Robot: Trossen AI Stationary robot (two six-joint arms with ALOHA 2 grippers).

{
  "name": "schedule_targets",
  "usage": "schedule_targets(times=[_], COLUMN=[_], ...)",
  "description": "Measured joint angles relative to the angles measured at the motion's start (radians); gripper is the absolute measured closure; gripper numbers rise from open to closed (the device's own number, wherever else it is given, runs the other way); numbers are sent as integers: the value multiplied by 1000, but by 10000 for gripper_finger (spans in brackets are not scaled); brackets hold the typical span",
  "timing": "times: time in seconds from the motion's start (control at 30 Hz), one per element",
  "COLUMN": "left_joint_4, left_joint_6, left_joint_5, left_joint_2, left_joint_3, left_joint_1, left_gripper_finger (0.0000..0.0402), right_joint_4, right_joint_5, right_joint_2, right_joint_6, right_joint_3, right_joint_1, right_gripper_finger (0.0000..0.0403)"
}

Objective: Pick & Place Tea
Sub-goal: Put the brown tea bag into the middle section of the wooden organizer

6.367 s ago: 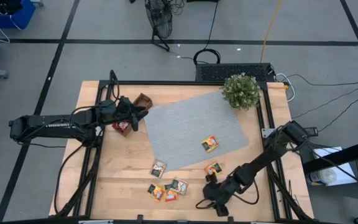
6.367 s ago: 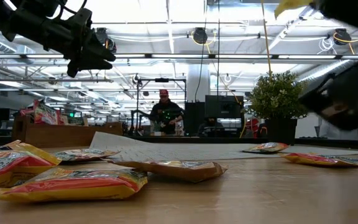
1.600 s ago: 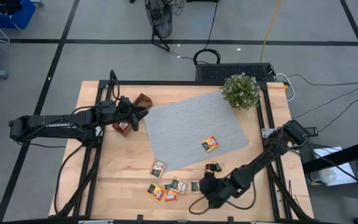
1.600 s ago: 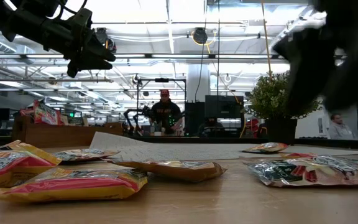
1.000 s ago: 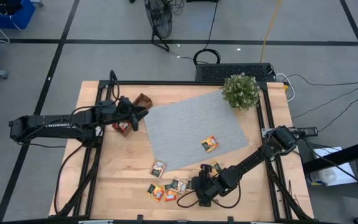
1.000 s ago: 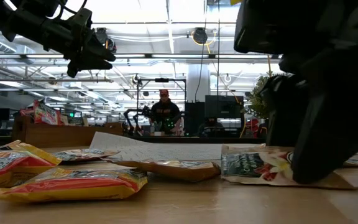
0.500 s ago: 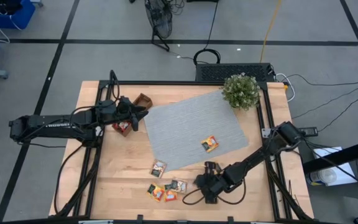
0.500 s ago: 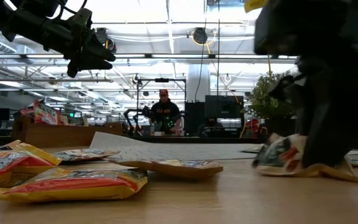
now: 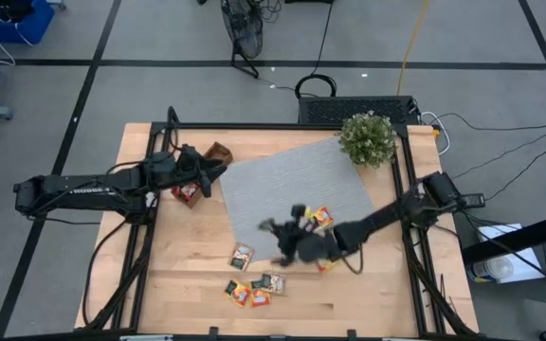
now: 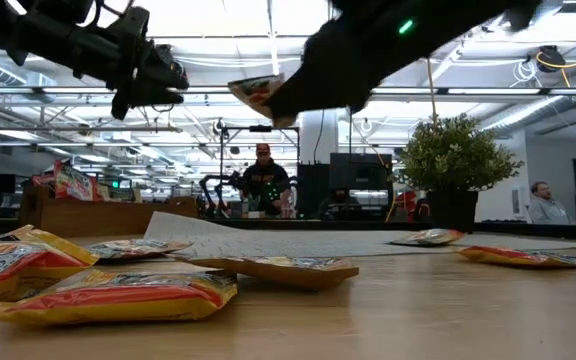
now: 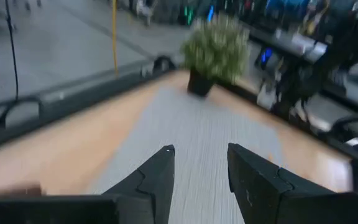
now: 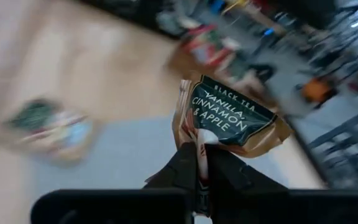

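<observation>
Beyond the desk (image 9: 197,275), an open workshop with a seated person was visible. Above the grey mat (image 9: 292,189), the right end effector (image 12: 202,163) was clamped on one corner of a tea sachet (image 12: 229,118); such a thin grip risked the sachet slipping free in transit. Loose sachets (image 9: 254,289) lay near the desk's front edge. The left end effector (image 11: 199,174), fingers apart and empty, hung by the wooden tray (image 9: 195,185), possibly obstructing delivery.
</observation>
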Motion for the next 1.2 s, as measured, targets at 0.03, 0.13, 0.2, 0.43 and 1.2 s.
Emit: schedule_targets(times=[0.03, 0.13, 0.2, 0.43, 1.2], left_joint_4=[23, 44, 53, 54, 515], left_joint_6=[5, -36, -80, -19, 15], left_joint_5=[-11, -15, -15, -47, 161], left_joint_2=[0, 0, 0, 26, 365], left_joint_3=[0, 0, 0, 0, 0], left_joint_1=[0, 0, 0, 1, -21], left_gripper_finger=[249, 249, 249, 249, 232], right_joint_4=[77, 302, 427, 513, 515], right_joint_5=[-1, -72, -173, -429, -497], right_joint_2=[1, 1, 1, 1, -1], right_joint_6=[-47, -134, -145, -92, -179], right_joint_3=[-21, -79, -109, -133, -133], right_joint_1=[-30, -124, -187, -358, -446], right_gripper_finger=[392, 390, 384, 392, 385])
